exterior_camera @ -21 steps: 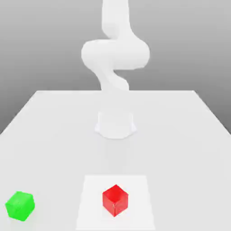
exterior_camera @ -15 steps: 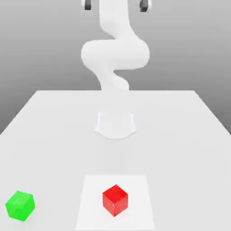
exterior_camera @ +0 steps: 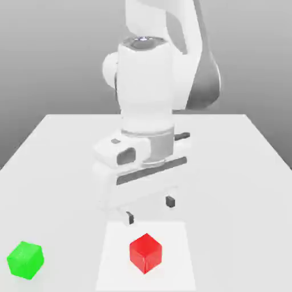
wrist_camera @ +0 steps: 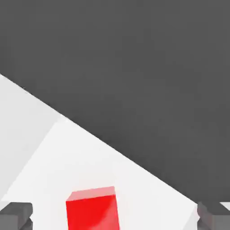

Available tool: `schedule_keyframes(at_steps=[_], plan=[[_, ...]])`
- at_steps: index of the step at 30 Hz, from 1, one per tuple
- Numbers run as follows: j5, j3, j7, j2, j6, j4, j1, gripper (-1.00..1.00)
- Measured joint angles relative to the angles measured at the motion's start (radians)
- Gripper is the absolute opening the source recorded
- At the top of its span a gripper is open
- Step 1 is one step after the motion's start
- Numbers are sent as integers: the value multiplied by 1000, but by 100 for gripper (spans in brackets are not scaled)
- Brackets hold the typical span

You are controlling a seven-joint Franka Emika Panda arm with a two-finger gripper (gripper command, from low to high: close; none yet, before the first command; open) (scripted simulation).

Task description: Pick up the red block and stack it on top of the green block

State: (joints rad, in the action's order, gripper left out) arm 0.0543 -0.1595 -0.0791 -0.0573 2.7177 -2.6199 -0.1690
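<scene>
Red block [exterior_camera: 146, 253], a glossy, smooth-faced cube, rests on a white square [exterior_camera: 114, 268].

A pale tabletop [exterior_camera: 228, 188] spreads wide; a white square [exterior_camera: 114, 274], perhaps a thin sheet, lies on it; grey backdrop [exterior_camera: 34, 57] behind.

A pale, plain table [exterior_camera: 228, 171] is noted, with a whiter square panel [exterior_camera: 114, 274] set at six o'clock in the exterior view. Behind, a grey backdrop [exterior_camera: 256, 57] is observed, shaded darker toward the tabletop.
</scene>
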Motion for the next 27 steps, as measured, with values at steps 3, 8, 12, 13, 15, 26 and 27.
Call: schedule_keyframes(at_steps=[3,8,12,13,15,26,27], plan=[[16,16,47,-107,76,-6,12,0],[66,63,89,-244,189,12,49,-100],[65,63,87,-244,187,12,49,-100],[71,68,92,-258,199,14,52,-100],[55,57,81,-223,170,9,45,-100],[48,-151,-108,-102,-90,134,178,-100],[57,-178,-129,-107,-107,156,201,-100]])
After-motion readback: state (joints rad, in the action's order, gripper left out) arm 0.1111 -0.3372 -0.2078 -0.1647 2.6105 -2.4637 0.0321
